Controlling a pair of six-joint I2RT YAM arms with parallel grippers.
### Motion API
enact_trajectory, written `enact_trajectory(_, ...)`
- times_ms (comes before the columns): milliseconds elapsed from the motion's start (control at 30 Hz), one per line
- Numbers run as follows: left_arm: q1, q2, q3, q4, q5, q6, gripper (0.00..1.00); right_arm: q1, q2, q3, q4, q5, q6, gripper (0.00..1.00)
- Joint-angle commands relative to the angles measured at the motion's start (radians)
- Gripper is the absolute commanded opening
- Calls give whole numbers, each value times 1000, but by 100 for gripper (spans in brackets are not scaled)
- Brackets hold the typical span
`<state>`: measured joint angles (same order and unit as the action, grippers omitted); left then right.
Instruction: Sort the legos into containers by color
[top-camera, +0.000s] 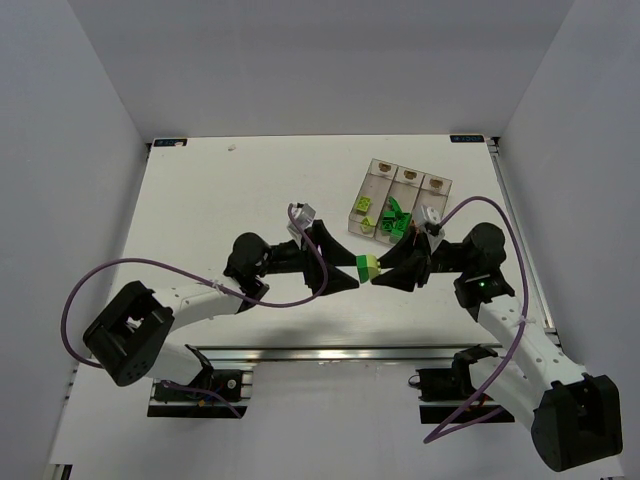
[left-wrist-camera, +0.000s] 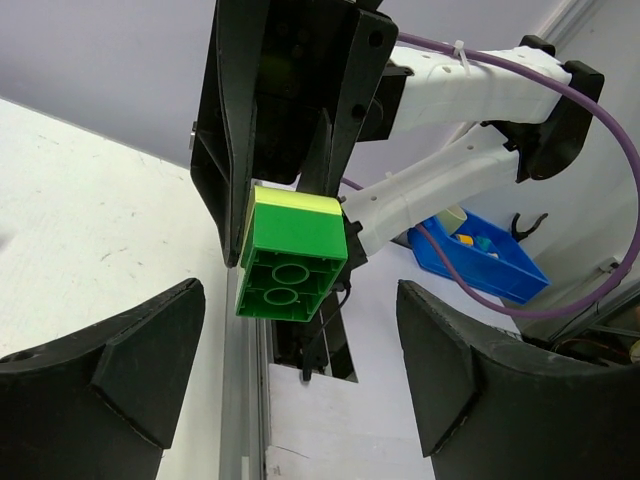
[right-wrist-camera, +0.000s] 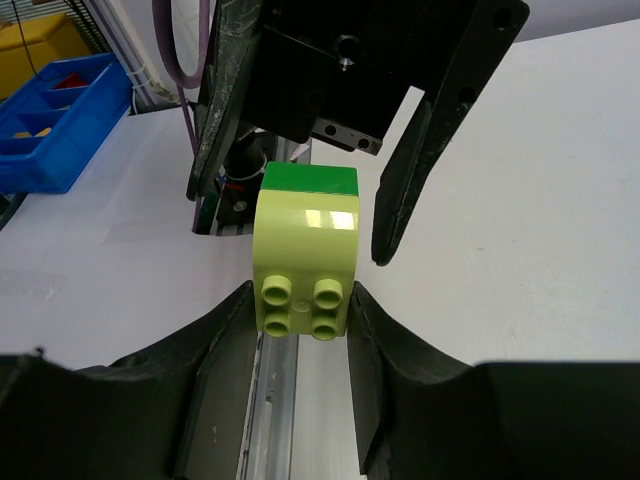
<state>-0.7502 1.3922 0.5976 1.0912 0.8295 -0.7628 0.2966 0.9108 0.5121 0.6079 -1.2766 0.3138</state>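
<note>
We log bright, even overhead light, counter (top-camera: 220, 200) almost blown white, soft faint shadows beneath the arms (top-camera: 205, 298), small glare patch on the yellow-green brick (right-wrist-camera: 307, 225), wrist views sharp, top view coarser

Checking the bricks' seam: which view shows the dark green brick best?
Left wrist: the dark green brick fills the centre, underside tubes visible. Right wrist shows only a strip behind the yellow-green brick; top external, a tiny patch.

The top camera looks steeply down from above and behind the arm bases, far enough back to take in the whole table (top-camera: 200, 200). Each wrist camera sits close, peering out between the left fingers (left-wrist-camera: 120, 370) or the right fingers (right-wrist-camera: 200, 390), facing the other. All three views share the brick stack (top-camera: 367, 266) at the fingertips.
</note>
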Motion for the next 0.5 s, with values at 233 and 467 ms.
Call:
enact_trajectory(233, -12, -4, 36, 9, -4, 30, 82, 12, 20, 8, 58, -10, 24, 0)
enact_trajectory(467, -17, -2, 41, -16, -20, 48, 75, 19, 30, 8, 66, 32, 54, 0)
